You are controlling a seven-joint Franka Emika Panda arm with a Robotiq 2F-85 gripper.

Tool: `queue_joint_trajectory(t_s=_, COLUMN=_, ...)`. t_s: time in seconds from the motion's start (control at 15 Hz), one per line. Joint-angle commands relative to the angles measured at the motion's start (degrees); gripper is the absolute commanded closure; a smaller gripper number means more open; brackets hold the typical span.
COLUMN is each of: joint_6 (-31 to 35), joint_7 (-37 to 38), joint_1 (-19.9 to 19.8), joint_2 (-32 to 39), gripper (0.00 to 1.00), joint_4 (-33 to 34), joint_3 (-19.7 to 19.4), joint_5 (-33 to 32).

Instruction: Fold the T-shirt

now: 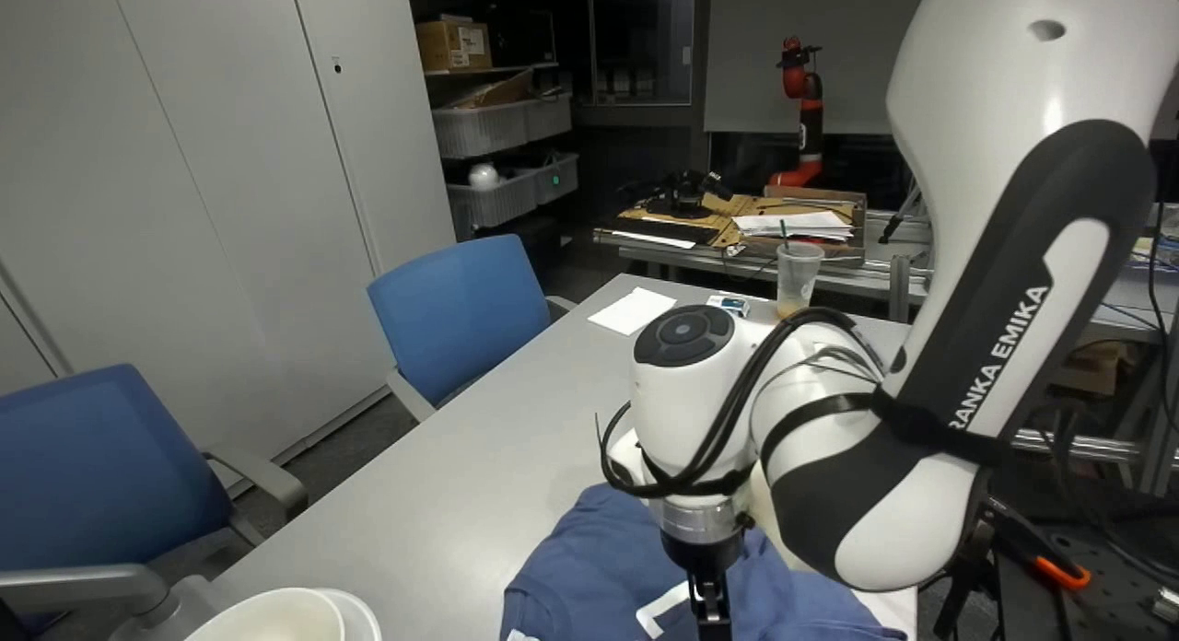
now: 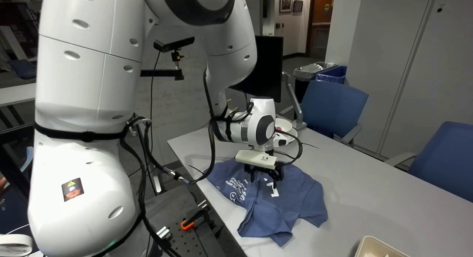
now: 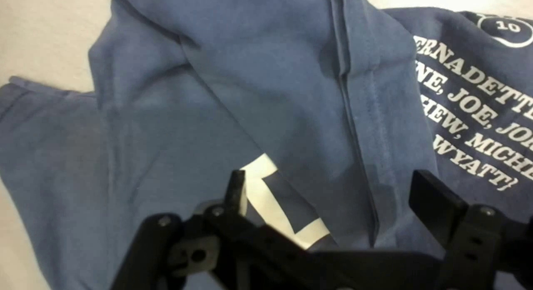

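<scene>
"T-shirt [image 3: 291,94]?"
"Matt cloth. Gripper [image 3: 331,186]: matt black, metal-looking screws [image 3: 487,211]. Arm [image 1: 1004,61]: smooth, glossy white shell."
"Table [image 1: 442,494]?"
"Smooth, faint sheen. I've got a clear plastic cup [image 1: 798,274], matt white papers [image 1: 820,221], cardboard box [image 1: 447,45] too."
"Chair back [image 1: 465,309]?"
"Matt blue; fabric or mesh, I can't tell from this feed."

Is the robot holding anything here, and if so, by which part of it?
Nothing is held: in the wrist view the jaws stand wide apart over the T-shirt, and none of it is pinched between them.
</scene>
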Motion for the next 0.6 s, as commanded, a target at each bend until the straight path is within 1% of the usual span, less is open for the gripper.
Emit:
queue_joint_trajectory(t_s=0.0, joint_6=1.1, joint_7=-1.9, joint_1=1.1, joint_2=5.4, gripper=0.0, joint_4=3.4, joint_3=-0.3, joint_5=2.4)
queue_joint_trajectory(t_s=0.13, joint_6=1.7, joint_7=-1.8, joint_1=1.3, joint_2=7.3, gripper=0.0, joint_4=4.6, joint_3=-0.3, joint_5=2.8)
queue_joint_trajectory(t_s=0.27, joint_6=2.3, joint_7=-0.9, joint_1=2.4, joint_2=8.8, gripper=0.0, joint_4=5.8, joint_3=-1.2, joint_5=2.2)
queue_joint_trajectory(t_s=0.4, joint_6=2.3, joint_7=-1.1, joint_1=2.8, joint_2=9.9, gripper=0.0, joint_4=7.2, joint_3=-1.2, joint_5=2.3)
queue_joint_trajectory(t_s=0.53, joint_6=1.3, joint_7=-2.2, joint_1=2.2, joint_2=11.1, gripper=0.0, joint_4=9.3, joint_3=-0.3, joint_5=3.1)
